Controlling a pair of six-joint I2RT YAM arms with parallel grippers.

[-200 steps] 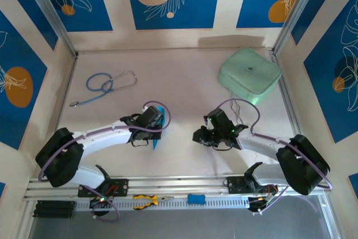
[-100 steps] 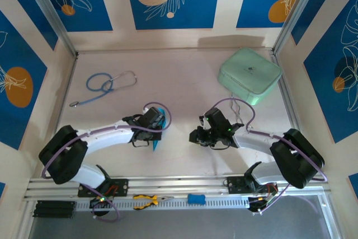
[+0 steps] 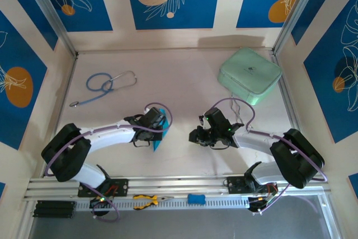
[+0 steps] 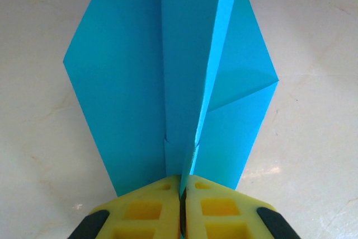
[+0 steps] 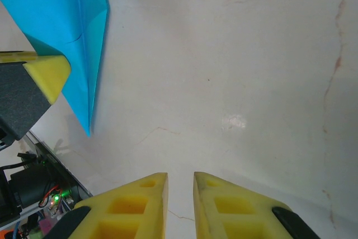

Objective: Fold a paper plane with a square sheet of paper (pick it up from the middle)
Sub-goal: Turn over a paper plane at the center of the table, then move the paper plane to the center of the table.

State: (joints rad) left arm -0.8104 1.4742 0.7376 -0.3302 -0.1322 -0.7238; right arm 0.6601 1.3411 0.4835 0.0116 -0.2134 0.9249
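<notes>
The square sheet of paper is folded into a cyan-blue paper plane (image 4: 168, 71) with a raised centre crease and two wings spread on the table. My left gripper (image 4: 183, 186) is shut on that crease at the plane's near end. From above, the plane (image 3: 157, 141) shows partly under the left gripper (image 3: 152, 130). The right gripper (image 5: 180, 180) hovers over bare table with its yellow jaws a narrow gap apart and nothing between them. In the right wrist view the plane (image 5: 67, 20) lies at upper left, beside the left gripper's fingertip (image 5: 47, 71). The right gripper (image 3: 196, 135) sits apart, right of the plane.
A mint-green case (image 3: 249, 75) lies at the back right and a blue-tubed stethoscope (image 3: 106, 85) at the back left. Yellow-handled pliers (image 3: 146, 199) and a small blue block (image 3: 196, 198) rest on the front rail. Bare table lies between the two grippers.
The right gripper has shifted slightly left, toward the middle. The left arm has crept a little lower, still holding the plane.
</notes>
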